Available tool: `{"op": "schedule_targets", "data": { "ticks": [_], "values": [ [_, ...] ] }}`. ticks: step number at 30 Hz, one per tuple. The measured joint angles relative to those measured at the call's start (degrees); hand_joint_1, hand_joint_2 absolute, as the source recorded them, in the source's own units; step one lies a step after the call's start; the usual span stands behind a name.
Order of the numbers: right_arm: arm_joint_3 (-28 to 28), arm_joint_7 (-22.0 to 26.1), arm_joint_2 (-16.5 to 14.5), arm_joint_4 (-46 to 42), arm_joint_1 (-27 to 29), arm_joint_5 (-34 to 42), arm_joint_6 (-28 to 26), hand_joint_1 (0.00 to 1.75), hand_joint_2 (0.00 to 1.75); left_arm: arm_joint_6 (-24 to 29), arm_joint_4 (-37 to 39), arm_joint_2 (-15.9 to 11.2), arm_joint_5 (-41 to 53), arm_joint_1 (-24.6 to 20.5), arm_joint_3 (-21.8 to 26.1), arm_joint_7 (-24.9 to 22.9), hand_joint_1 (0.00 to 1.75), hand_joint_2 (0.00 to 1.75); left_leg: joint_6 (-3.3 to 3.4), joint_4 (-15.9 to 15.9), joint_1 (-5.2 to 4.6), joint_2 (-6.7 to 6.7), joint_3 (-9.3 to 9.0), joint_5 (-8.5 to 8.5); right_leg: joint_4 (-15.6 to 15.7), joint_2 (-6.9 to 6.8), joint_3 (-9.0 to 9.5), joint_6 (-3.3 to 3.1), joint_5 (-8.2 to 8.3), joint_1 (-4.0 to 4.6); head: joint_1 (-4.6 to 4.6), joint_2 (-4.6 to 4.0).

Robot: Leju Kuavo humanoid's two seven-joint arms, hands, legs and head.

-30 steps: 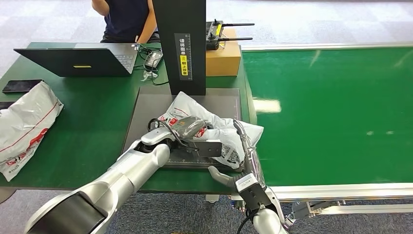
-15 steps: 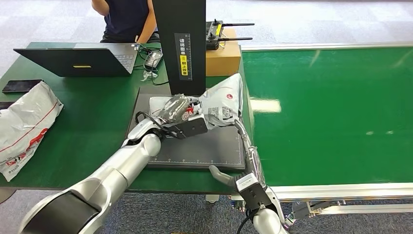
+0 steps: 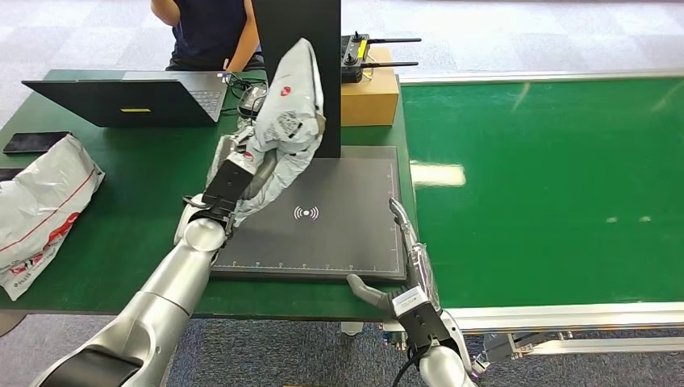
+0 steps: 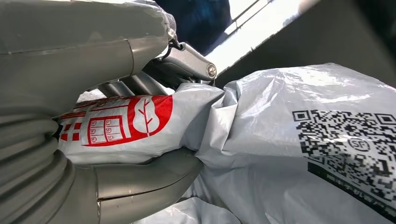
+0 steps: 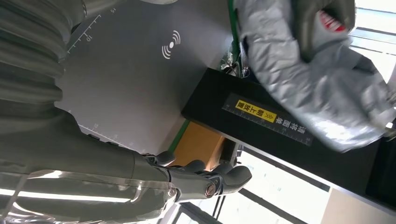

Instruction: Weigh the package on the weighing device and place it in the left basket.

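Lifted off the scale plate (image 3: 323,214) since the earlier frame, the package (image 3: 286,121) is pinched by fingers (image 4: 154,175) of the left hand (image 3: 234,173), arm raised above the worktop (image 3: 145,185). Right hand (image 3: 407,278) is held with fingers spread, empty.

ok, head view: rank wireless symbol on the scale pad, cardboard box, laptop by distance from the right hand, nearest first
1. Wireless symbol: on the scale pad, just ahead and left of the right hand.
2. Cardboard box: at the table's far edge, right of the black post.
3. Laptop: far left corner of the table, clearly the farthest.
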State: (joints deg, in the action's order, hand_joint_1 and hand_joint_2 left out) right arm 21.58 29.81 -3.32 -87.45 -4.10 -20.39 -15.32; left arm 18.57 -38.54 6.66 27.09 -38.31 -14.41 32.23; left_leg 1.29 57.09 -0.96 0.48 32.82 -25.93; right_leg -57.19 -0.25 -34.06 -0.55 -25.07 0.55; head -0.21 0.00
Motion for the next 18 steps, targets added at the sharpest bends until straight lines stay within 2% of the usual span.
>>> {"op": "schedule_targets", "data": {
  "ticks": [10, 18],
  "values": [
    [0.1, 0.9, 0.6, 0.3, 0.4, 0.9, 0.0, 0.00, 1.75, 6.1, -12.3, -3.7, -7.1, 5.5, 8.0, 2.4, 1.75, 1.75, 0.00, 0.0, 0.02, 0.00, 0.01, 0.00, 0.0, 0.00, -0.02, -0.01, -0.01, 0.02, 0.00, 0.00],
    [0.1, 1.8, 0.9, 0.7, 1.4, 0.9, -0.3, 0.00, 1.75, 11.5, -16.5, -6.4, -8.6, 6.3, 14.3, 2.1, 1.75, 1.75, -0.01, 0.0, 0.04, 0.01, 0.00, 0.00, 0.0, 0.01, -0.02, -0.02, -0.01, 0.04, 0.00, 0.00]
  ]
}}
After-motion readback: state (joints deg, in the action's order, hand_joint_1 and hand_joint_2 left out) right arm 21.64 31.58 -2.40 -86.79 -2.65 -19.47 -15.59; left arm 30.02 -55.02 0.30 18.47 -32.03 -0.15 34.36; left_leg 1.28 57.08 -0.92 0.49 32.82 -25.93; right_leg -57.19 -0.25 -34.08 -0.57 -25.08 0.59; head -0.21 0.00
